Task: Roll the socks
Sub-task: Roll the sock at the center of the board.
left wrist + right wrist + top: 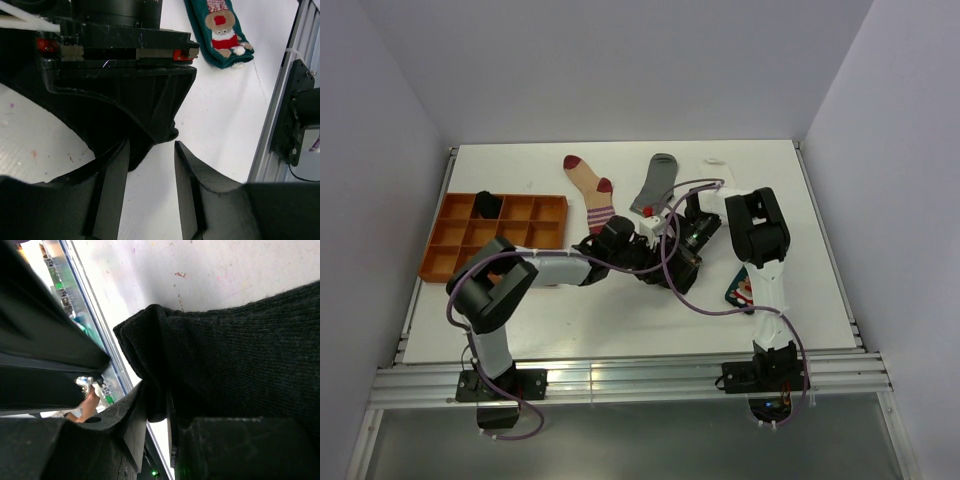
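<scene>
Everything hinges on the middle of the tabletop [620, 310], where both arms meet over the black sock [235, 350]. The right claw [156, 405] is pinching a folded edge of it, thick doubled fabric squeezed between its two pads, and the rest of the sock runs away from that pinch flat against the white surface. The left claw [150, 170] comes in from the left and faces the right one almost head-on. Its jaws stand apart with bare tabletop showing between them, holding nothing, and a dark nub of sock sits just beyond their tips. So the sock lies straight ahead of the left claw, which I judge to be the free one for the next tuck or roll. From above, the arms hide the sock, so I cannot tell which way its long axis runs. The fabric is a soft, matte ribbed knit, limp enough to bunch rather than hold a crease. The teal sock [220, 30], with its reindeer figure, lies flat near the right arm. The beige striped sock [590, 190] and the grey sock [656, 182] lie stretched out at the far side. The orange tray [450, 262], rigid and gridded, sits at the left.
</scene>
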Controlling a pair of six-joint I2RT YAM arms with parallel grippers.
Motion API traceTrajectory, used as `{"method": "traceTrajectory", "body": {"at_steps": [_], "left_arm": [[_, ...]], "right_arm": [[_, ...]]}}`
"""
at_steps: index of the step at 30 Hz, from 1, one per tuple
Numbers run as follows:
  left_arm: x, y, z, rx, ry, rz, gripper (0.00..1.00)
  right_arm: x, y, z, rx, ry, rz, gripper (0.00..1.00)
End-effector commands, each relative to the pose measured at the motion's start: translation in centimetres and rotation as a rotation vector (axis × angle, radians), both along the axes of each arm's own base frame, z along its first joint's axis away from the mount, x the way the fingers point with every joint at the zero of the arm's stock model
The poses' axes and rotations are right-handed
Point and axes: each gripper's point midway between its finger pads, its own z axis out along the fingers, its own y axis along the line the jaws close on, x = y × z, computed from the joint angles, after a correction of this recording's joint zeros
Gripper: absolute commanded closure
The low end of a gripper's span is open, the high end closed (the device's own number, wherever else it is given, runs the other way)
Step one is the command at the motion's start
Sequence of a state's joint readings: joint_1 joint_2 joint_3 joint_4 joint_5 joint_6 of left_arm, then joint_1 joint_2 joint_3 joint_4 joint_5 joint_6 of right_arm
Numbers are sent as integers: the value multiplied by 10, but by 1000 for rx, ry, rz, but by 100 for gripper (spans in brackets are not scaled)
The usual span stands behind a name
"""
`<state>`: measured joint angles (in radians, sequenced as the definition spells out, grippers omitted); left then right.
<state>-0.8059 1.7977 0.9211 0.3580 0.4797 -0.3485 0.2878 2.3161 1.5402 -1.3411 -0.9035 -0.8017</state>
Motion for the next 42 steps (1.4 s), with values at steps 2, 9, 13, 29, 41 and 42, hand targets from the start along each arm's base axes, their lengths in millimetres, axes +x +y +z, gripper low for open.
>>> {"method": "traceTrajectory", "body": {"at_steps": [2, 9, 13, 29, 41, 42], "left_arm": [[11, -19, 16, -60, -87, -70, 54], [15, -18, -5, -10, -84, -72, 54], [13, -12, -9, -5, -92, -71, 53], [0, 4, -30, 2, 7, -147, 52], [-5, 7, -38, 8, 40, -131, 53], [1, 8, -40, 20, 33, -101, 53]], "right_arm": [[-7, -4, 6, -21, 78, 7, 74], [-6, -4, 5, -23, 81, 3, 74], [-6, -5, 5, -27, 82, -2, 74], [1, -5, 1, -49, 74, -15, 75], [5, -6, -4, -67, 65, -19, 76], [5, -7, -4, -70, 67, -19, 76]]}}
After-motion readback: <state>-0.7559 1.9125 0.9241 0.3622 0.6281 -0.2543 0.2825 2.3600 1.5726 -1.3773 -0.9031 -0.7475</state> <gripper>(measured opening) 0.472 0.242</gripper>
